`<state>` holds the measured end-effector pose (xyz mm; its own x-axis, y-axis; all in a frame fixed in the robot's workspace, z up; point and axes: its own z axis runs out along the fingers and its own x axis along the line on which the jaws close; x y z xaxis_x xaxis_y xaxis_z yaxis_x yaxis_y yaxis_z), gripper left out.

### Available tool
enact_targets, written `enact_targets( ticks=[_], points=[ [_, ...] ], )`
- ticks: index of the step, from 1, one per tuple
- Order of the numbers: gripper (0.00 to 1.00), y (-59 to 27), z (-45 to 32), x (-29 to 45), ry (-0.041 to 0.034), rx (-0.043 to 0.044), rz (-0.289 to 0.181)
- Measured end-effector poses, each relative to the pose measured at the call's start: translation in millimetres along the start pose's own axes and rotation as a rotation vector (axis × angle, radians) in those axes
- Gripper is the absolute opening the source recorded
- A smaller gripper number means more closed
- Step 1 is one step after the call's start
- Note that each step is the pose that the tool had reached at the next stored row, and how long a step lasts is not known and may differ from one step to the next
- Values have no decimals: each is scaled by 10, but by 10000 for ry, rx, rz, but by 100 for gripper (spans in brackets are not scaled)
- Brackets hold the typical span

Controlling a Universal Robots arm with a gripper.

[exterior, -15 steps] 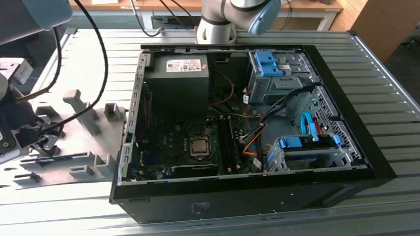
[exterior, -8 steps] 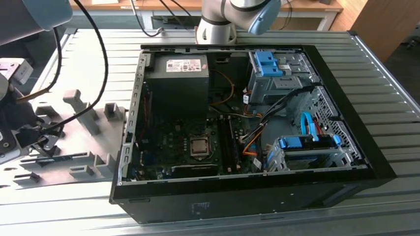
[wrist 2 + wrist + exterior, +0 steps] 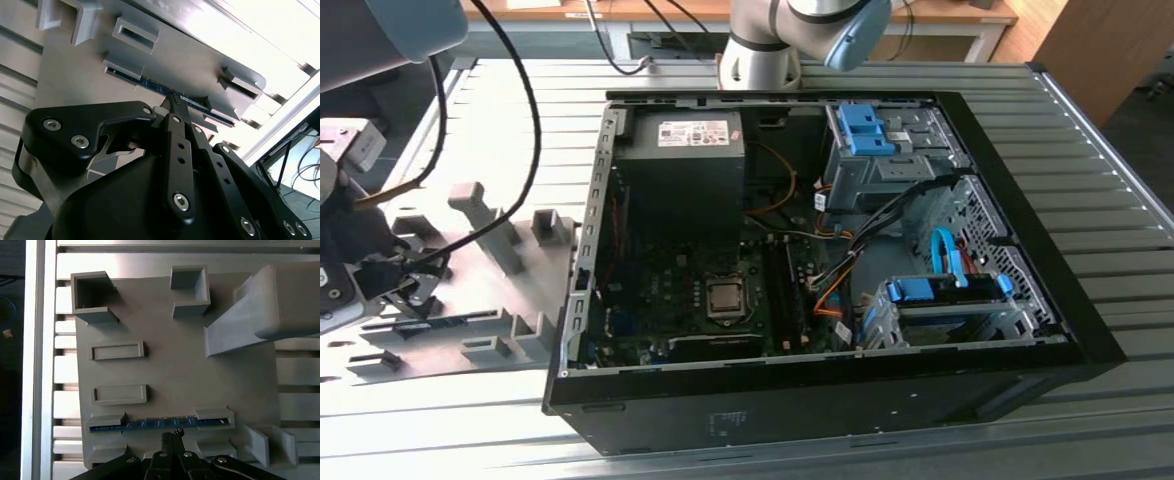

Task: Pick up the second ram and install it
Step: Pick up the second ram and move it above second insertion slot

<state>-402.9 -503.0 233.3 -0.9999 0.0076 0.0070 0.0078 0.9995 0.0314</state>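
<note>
At the lower left of the exterior view, a flat grey holder plate lies on the slatted metal surface; it carries one long blue-green circuit-board stick, the second ram, on edge in two grey holder blocks; the single black hand meets it mid-length, the stick's long axis crosswise to the tips; the fingers look pressed together; two rectangular slots alongside stand empty.

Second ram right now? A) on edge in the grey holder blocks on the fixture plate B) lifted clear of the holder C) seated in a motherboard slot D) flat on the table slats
A: in the first wrist view the second ram spans the grey holder blocks, with the gripper at its middle.
</note>
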Motion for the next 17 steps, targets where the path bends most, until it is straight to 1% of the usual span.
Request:
enact_targets(
  ticks=[17],
  points=[
    [11, -1, 4, 0, 98, 23, -3084]
  ],
)
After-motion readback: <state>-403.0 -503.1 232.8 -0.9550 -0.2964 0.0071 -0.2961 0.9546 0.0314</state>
